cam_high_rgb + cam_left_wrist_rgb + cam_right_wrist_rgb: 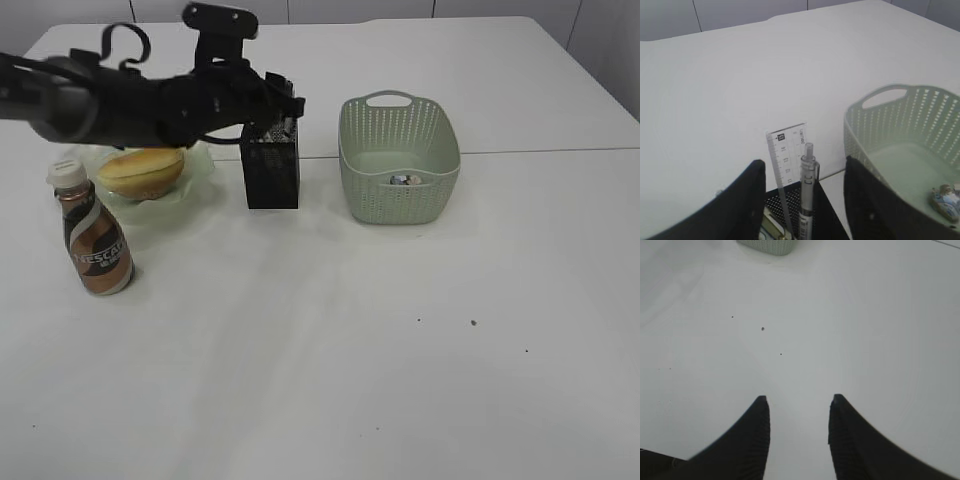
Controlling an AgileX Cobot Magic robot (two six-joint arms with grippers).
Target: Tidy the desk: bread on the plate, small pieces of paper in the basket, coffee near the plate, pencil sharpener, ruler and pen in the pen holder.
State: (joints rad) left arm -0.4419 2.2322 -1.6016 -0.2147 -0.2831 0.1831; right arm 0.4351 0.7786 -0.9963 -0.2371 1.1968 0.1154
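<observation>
The black mesh pen holder (271,172) stands mid-table. In the left wrist view a clear ruler (788,155) and a grey pen (807,192) stand upright in the pen holder (832,220). My left gripper (804,172) is open right above the holder, its fingers either side of the pen without touching it; it shows in the exterior view (284,108). Bread (141,170) lies on the pale green plate (200,175). The coffee bottle (92,232) stands in front of the plate. The green basket (398,160) holds paper pieces (404,181). My right gripper (797,402) is open and empty over bare table.
The basket (905,145) stands just right of the pen holder, with a paper scrap (946,199) in it. A table seam runs behind the holder. Small dark specks (762,329) mark the white table surface near the right gripper. The right arm is out of the exterior view.
</observation>
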